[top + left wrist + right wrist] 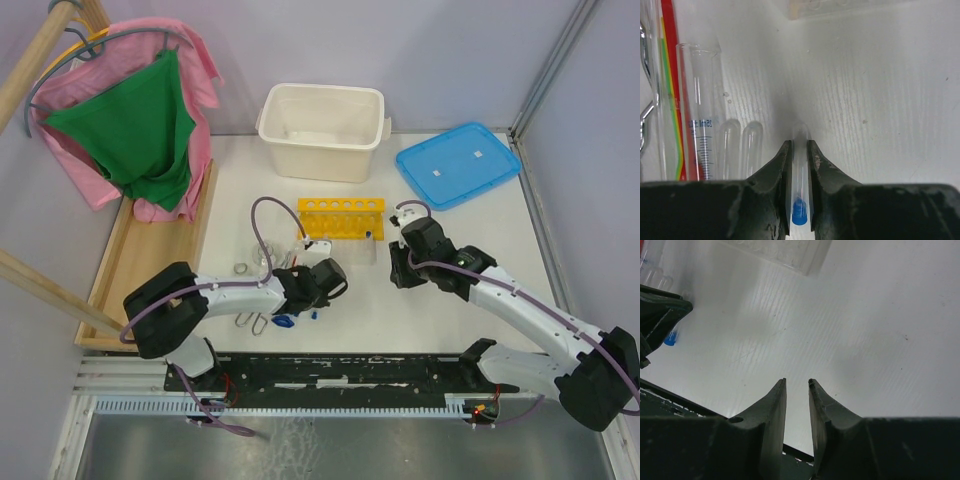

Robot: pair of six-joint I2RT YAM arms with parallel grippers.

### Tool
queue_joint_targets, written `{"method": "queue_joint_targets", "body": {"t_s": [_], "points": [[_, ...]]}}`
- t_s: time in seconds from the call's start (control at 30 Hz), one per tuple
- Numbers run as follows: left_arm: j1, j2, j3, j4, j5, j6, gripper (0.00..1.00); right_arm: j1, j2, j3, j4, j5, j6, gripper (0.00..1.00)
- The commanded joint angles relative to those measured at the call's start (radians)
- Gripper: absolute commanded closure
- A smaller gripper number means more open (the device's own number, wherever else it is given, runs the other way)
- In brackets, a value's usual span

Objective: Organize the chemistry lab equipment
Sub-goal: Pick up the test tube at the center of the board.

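Note:
In the left wrist view, my left gripper (799,142) is shut on a small clear tube (800,165) with a blue cap (799,212); the tube lies lengthwise between the fingers on the white table. Left of it lie two more clear tubes (740,145), a graduated glass cylinder (700,110) and a thin red rod (672,90). From above, the left gripper (305,290) sits just in front of the yellow rack (340,217). My right gripper (405,268) hangs low to the rack's right, its fingers (782,395) slightly apart and holding nothing.
A large white tub (322,130) stands behind the rack, and a flat blue lid (458,163) lies at the back right. Metal tongs (250,320) and small glassware (243,268) lie near the left arm. A wooden stand with pink and green cloth (140,130) fills the left side.

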Motion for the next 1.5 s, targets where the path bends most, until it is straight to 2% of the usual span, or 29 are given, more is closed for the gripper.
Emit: {"method": "queue_joint_targets", "body": {"t_s": [0.0,0.13,0.37,0.57,0.63,0.77,0.93,1.2,1.37,1.47], "points": [[0.000,-0.027,-0.057,0.094,0.081,-0.165,0.86,0.004,-0.026,-0.006,0.045,0.025,0.015,0.68],[0.005,-0.105,-0.139,0.186,0.101,-0.332,0.92,0.005,-0.029,-0.006,0.051,0.024,0.022,0.68],[0.004,-0.239,-0.291,0.331,0.092,-0.607,0.94,0.008,-0.034,-0.019,0.071,0.033,0.038,0.69],[0.000,-0.322,-0.315,0.297,0.021,-0.750,0.97,0.015,-0.029,-0.026,0.084,0.039,0.048,0.69],[0.002,-0.346,-0.314,0.279,0.002,-0.783,0.96,0.017,-0.028,-0.027,0.087,0.044,0.049,0.69],[-0.001,-0.375,-0.282,0.216,-0.034,-0.815,0.88,0.022,-0.021,-0.027,0.093,0.049,0.050,0.70],[-0.002,-0.364,-0.215,0.055,-0.066,-0.933,0.88,0.033,-0.006,-0.025,0.102,0.045,0.057,0.69],[-0.003,-0.274,-0.189,0.061,-0.043,-0.989,0.89,0.093,0.013,-0.035,0.126,0.004,0.041,0.66],[-0.005,-0.267,-0.200,0.083,-0.042,-1.010,0.91,0.169,-0.020,-0.087,0.237,-0.142,-0.024,0.65],[-0.006,-0.262,-0.187,0.078,-0.044,-0.991,0.89,0.190,-0.017,-0.101,0.272,-0.174,-0.027,0.63]]}}
